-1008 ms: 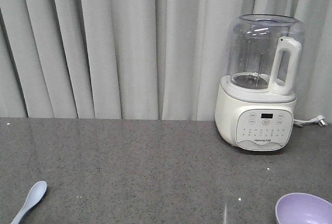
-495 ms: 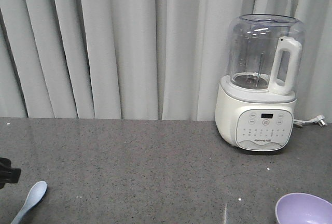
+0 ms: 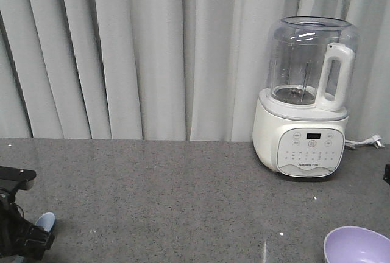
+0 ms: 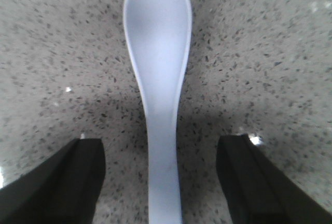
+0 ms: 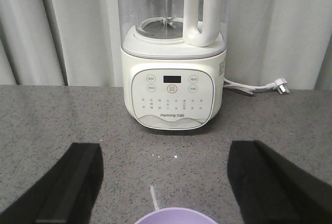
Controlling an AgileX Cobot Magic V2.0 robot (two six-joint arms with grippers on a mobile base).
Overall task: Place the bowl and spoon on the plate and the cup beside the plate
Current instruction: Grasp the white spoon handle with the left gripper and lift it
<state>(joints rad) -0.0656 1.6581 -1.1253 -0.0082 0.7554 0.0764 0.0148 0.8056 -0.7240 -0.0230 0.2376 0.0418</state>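
front view and two wrist views of a grey speckled tabletop (image 3: 183, 196) backed by a pale pleated curtain (image 3: 152, 50). the spoon (image 4: 158, 79) lies flat near the front left corner of the tabletop, scoop side up, with its scoop toward the rear edge and its handle toward the front. the left gripper (image 4: 163, 182) is low over the handle with its jaws apart; one dark finger (image 4: 78, 182) stands on each side of the handle, with bare tabletop showing between each finger and the spoon, so nothing is gripped. in the front view this gripper hides most of the spoon and only the scoop tip shows. the bowl (image 3: 358, 248) sits at the front right corner, open side up and cut off by the frame edge. the right gripper (image 5: 174, 182) is spread wide, high above the tabletop, with the bowl not between its fingers. a white blender (image 3: 304, 98) with a clear jug stands near the rear right, its cable and plug (image 3: 368, 142) beside it.
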